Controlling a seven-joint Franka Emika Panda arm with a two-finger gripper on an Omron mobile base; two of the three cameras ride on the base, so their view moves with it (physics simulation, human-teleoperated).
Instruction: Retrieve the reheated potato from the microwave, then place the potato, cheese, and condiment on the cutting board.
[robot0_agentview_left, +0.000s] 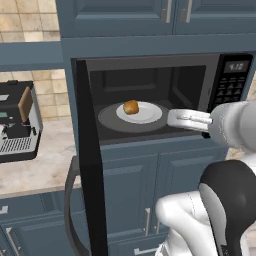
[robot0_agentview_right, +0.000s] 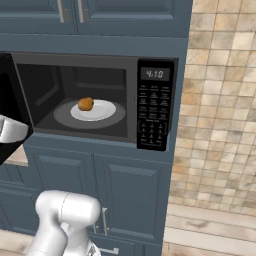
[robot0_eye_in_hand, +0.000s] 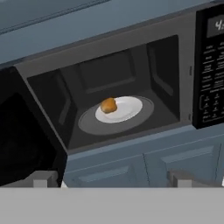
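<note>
The microwave (robot0_agentview_left: 150, 95) stands with its door (robot0_agentview_left: 89, 165) swung wide open to the left. Inside, the golden-brown potato (robot0_agentview_left: 131, 107) sits on a white plate (robot0_agentview_left: 147, 115) on the turntable; it also shows as the potato (robot0_agentview_right: 86, 104) and the potato (robot0_eye_in_hand: 108, 105). My gripper (robot0_agentview_left: 175, 119) is in front of the cavity's right part, short of the opening and pointing in. In the hand view the gripper (robot0_eye_in_hand: 111, 181) is open, its fingertips (robot0_eye_in_hand: 41, 179) far apart with nothing between them. The cheese, condiment and cutting board are out of view.
The open door juts out toward me on the left of the cavity. A silver-and-black coffee machine (robot0_agentview_left: 17, 122) stands on the beige counter (robot0_agentview_left: 45, 167) further left. The keypad panel (robot0_agentview_right: 155, 110) is on the microwave's right, cabinet doors (robot0_agentview_left: 130, 190) below it, a tiled wall (robot0_agentview_right: 220, 100) beyond.
</note>
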